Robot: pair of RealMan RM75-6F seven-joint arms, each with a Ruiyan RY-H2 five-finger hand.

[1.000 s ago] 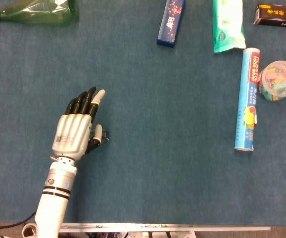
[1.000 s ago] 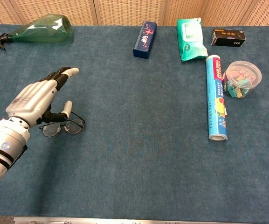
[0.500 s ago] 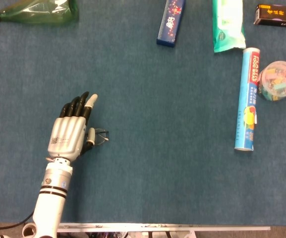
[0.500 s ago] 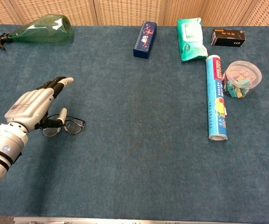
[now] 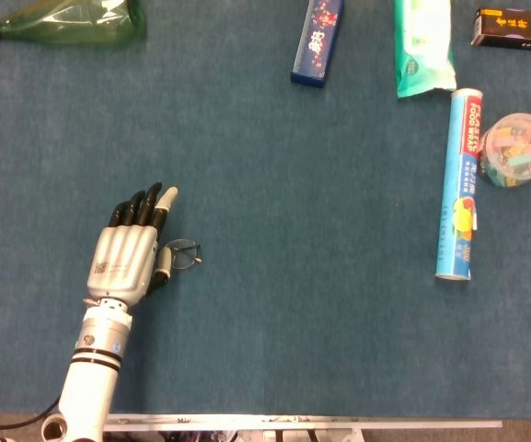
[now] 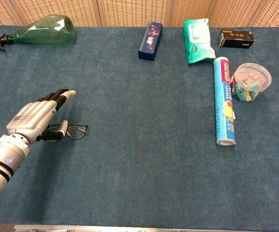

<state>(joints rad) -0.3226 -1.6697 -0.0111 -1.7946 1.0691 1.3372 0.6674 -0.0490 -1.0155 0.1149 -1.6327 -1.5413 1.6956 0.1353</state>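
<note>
While its fingers stretch forward side by side, gripping nothing, the left hand hovers over the glasses, which lie by its thumb. Farther ahead lies a green spray bottle; far right, a blue roll.

We see our left hand lying flat, fingers straight and pointing toward one o'clock, over the blue table. Glasses peek out at its three o'clock, beside the thumb.

Matt blue cloth table; glossy plastic green bottle.
</note>
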